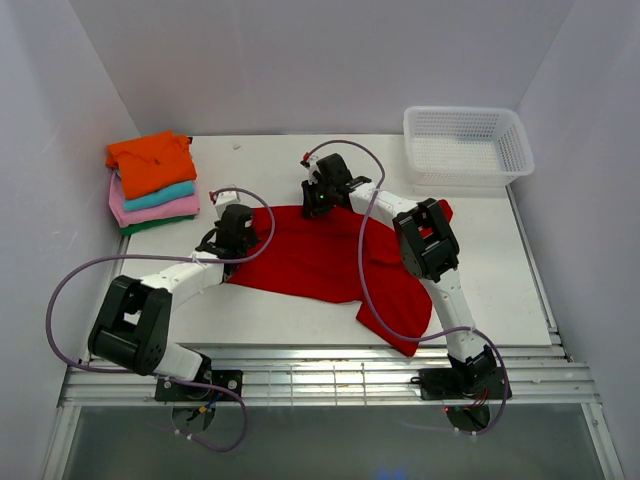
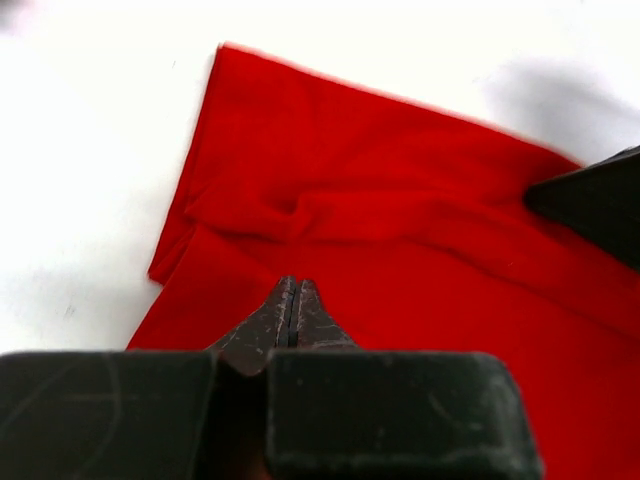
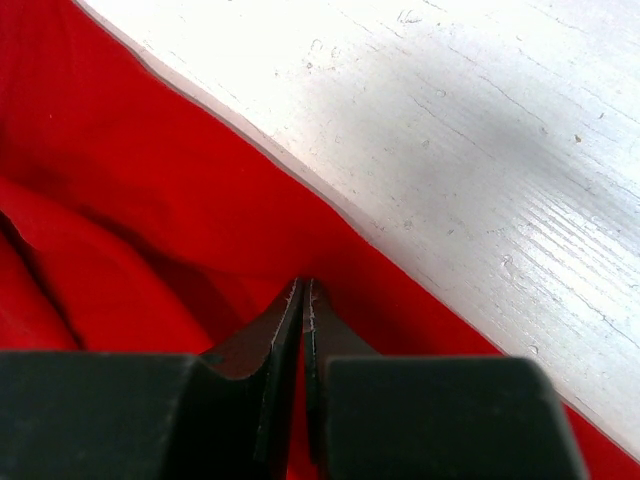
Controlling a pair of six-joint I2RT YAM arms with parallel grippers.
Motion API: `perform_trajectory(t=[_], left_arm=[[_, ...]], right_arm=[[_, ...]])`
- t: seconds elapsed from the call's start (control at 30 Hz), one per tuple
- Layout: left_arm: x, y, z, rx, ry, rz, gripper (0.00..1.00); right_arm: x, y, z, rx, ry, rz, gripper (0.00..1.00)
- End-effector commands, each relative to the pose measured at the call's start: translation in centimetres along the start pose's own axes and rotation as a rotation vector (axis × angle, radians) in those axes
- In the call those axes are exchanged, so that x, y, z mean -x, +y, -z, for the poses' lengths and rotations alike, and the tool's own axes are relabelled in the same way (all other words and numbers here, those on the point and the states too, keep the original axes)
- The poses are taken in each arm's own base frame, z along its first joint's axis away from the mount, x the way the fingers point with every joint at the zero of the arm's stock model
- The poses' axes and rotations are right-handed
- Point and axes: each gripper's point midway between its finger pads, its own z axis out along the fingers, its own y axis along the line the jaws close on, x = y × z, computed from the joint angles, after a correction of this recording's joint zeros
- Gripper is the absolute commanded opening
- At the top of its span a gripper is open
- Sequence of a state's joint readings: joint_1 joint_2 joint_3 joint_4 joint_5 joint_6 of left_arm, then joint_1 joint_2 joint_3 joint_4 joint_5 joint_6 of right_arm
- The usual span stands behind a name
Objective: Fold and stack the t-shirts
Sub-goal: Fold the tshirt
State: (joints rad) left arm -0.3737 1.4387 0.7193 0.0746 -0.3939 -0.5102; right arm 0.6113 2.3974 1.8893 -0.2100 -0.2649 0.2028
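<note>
A bright red t-shirt (image 1: 310, 262) lies spread out, a little rumpled, in the middle of the white table (image 1: 500, 260). My left gripper (image 1: 238, 236) is above the shirt's left edge. In the left wrist view its jaws (image 2: 293, 282) are shut, with the tips held above the red cloth (image 2: 400, 200). My right gripper (image 1: 318, 197) is at the shirt's far edge. It is shut too (image 3: 303, 283), and red cloth (image 3: 120, 230) shows between its fingers close to the hem. A folded stack of t-shirts (image 1: 152, 182) sits at the back left, orange on top, then teal, pink and dark green.
A white plastic mesh basket (image 1: 466, 146) stands at the back right corner. White walls close in the table at the back and on both sides. The shirt's right part runs under the right arm (image 1: 430, 250) towards the near edge. A dark part of the other arm (image 2: 600, 200) shows in the left wrist view.
</note>
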Motion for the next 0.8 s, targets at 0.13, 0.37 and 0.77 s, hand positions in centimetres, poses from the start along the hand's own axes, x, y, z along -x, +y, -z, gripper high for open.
perform_trajectory(t=[0.13, 0.37, 0.77], left_arm=[[-2.9, 2.2, 1.0, 0.073, 0.046, 0.014, 0.00], [0.2, 0.0, -1.4, 0.072, -0.006, -0.001, 0.00], [4.2, -4.7, -7.3, 0.037, -0.082, -0.042, 0.00]], right_arm=[[-4.2, -0.9, -0.9, -0.021, 0.115, -0.039, 0.09], [-4.6, -0.7, -0.6, -0.017, 0.119, -0.030, 0.09], [-4.8, -1.2, -0.6, -0.030, 0.138, -0.019, 0.09]])
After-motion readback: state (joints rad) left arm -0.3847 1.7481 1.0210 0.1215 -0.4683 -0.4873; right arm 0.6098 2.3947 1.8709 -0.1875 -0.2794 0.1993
